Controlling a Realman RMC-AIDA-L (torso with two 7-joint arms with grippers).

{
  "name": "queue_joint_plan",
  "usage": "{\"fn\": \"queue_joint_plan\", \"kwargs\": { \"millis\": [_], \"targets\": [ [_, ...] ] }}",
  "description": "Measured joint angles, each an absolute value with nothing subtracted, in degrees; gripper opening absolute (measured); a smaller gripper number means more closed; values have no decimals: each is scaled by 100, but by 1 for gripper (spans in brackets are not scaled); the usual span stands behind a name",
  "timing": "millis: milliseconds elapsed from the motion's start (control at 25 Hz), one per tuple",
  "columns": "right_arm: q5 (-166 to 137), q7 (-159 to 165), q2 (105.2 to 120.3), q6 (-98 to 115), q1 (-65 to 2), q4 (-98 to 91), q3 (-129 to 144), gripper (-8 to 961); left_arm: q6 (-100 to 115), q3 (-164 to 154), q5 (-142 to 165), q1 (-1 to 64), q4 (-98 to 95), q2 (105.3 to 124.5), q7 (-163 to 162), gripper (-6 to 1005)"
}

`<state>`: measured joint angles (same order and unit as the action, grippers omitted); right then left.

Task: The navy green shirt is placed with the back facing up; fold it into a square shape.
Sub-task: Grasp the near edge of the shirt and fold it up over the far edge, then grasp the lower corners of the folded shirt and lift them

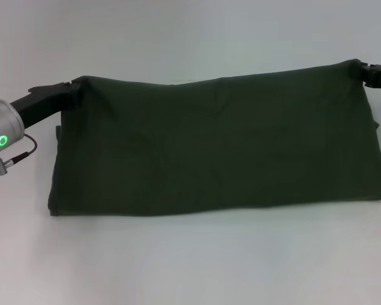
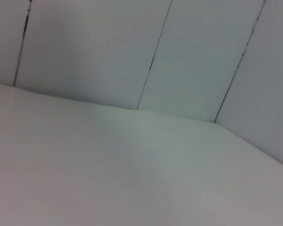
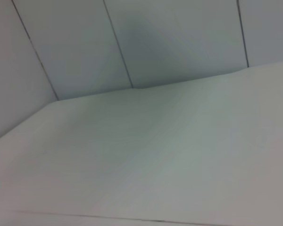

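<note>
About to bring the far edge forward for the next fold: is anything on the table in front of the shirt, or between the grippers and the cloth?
Nothing visible. The left gripper and right gripper each meet a far corner of the navy green shirt, and the white table in front of it shows bare.

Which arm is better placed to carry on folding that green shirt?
Neither alone, probably. The left pincer meets the far left corner of the navy green shirt, the right pincer the far right corner, so both seem equally placed to move that edge together.
</note>
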<state>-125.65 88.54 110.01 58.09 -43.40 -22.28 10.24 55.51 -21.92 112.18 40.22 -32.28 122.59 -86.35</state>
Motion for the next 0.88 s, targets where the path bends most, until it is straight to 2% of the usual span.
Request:
{"fn": "queue_joint_plan", "kwargs": {
  "millis": [280, 640, 840, 880],
  "targets": [
    [-12430, 8624, 11052, 5552, -4353, -2067, 1049, 65, 5343, -2207, 11146, 4051, -3094, 12291, -8495, 11],
    [-12430, 8620, 11207, 5159, -4433, -2067, 1442, 86, 5261, -2203, 11113, 4055, -3084, 12346, -8455, 25],
    [-12430, 8647, 11375, 4821, -4455, -2258, 1618, 117, 4958, -2188, 10813, 4037, -3085, 12384, -8409, 32],
    [-12429, 8660, 11414, 4776, -4452, -2338, 1609, 139, 4911, -2188, 10726, 4022, -3084, 12388, -8407, 84]
  ]
}}
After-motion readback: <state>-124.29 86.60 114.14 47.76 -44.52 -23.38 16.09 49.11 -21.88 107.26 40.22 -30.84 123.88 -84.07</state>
